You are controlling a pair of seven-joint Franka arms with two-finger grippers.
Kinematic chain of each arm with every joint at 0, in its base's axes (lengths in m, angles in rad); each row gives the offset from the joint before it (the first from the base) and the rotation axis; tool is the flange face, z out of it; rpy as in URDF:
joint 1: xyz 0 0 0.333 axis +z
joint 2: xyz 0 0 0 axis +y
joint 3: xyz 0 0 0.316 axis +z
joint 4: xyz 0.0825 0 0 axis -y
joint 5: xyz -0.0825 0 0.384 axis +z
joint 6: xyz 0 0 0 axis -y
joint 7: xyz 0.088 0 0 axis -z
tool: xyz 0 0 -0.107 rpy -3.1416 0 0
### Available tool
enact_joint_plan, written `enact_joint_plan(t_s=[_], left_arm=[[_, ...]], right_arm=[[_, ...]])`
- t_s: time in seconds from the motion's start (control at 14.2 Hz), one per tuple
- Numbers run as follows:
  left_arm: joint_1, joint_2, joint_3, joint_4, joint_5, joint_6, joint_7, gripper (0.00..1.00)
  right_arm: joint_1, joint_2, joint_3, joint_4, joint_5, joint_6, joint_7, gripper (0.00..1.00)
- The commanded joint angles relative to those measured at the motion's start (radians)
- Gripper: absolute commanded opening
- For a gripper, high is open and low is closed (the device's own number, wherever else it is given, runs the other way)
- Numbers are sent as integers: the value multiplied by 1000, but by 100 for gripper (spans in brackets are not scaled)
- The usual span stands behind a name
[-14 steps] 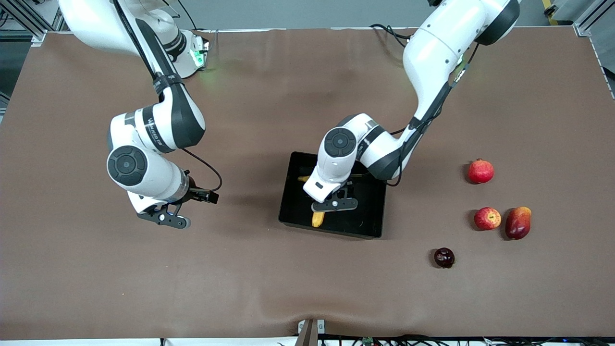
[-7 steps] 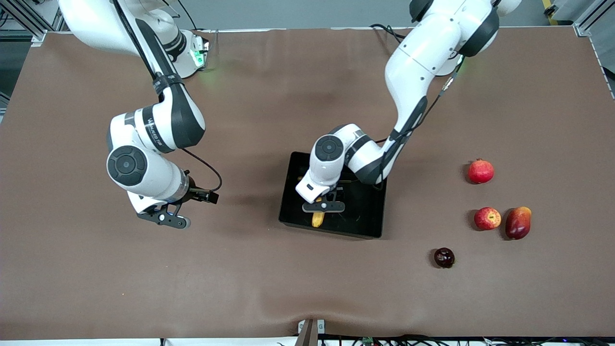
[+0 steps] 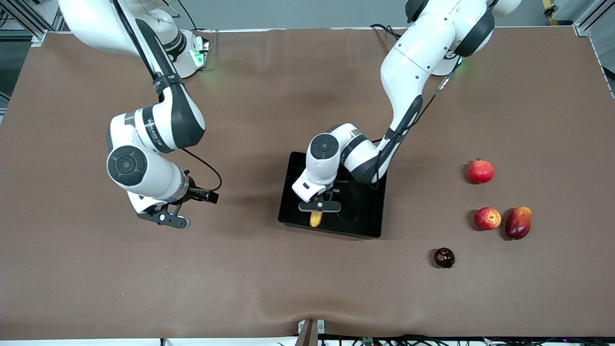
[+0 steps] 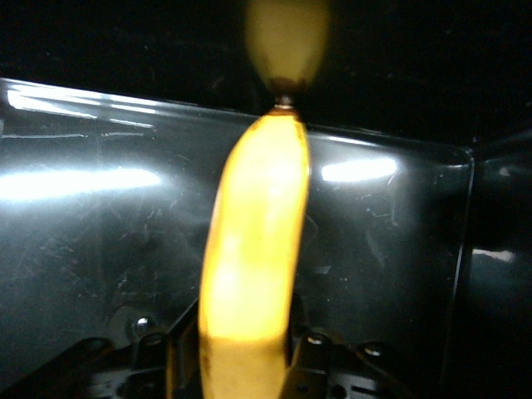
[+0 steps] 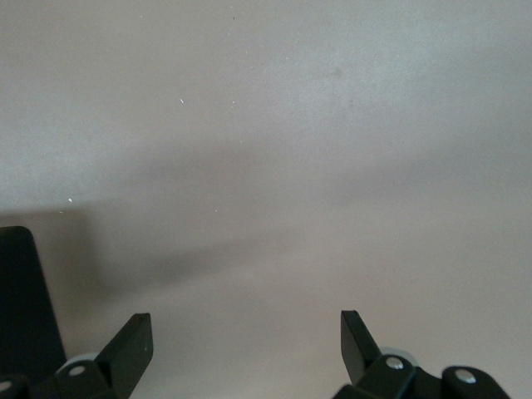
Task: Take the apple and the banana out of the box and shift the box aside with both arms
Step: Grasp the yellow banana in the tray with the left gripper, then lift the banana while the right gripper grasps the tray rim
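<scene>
The black box [image 3: 370,211] sits mid-table. My left gripper [image 3: 319,206] is low inside it, shut on the yellow banana [image 3: 315,219], whose tip pokes out toward the wall nearest the front camera. In the left wrist view the banana [image 4: 258,241] runs out from between my left gripper [image 4: 245,357] fingers, and its tip meets the glossy box wall [image 4: 100,249]. The red apple [image 3: 487,218] lies on the table toward the left arm's end. My right gripper [image 3: 163,218] is open and empty above bare table toward the right arm's end, fingers spread in its wrist view [image 5: 247,341].
A red pomegranate [image 3: 481,171] lies farther from the front camera than the apple. A red-yellow mango [image 3: 518,222] lies beside the apple. A small dark fruit [image 3: 444,257] lies nearer the camera. The brown table cloth [image 3: 240,269] spreads around them.
My left gripper has moved a little toward the right arm's end inside the box, coming down and closing on the banana. The right arm has not moved.
</scene>
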Motion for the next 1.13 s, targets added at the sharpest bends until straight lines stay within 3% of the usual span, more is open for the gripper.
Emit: enact_joint_plan(t_s=[0.0, 0.71, 1.06], left_arm=[[-6, -11, 12, 10, 13, -25, -7, 0], [39, -178, 7, 11, 3, -183, -1, 0], [154, -315, -8, -13, -61, -258, 45, 0]], right_arm=[[-16, -8, 11, 0, 2, -10, -16, 100], [-14, -7, 11, 0, 2, -10, -16, 100], [6, -7, 13, 6, 6, -4, -2, 100]])
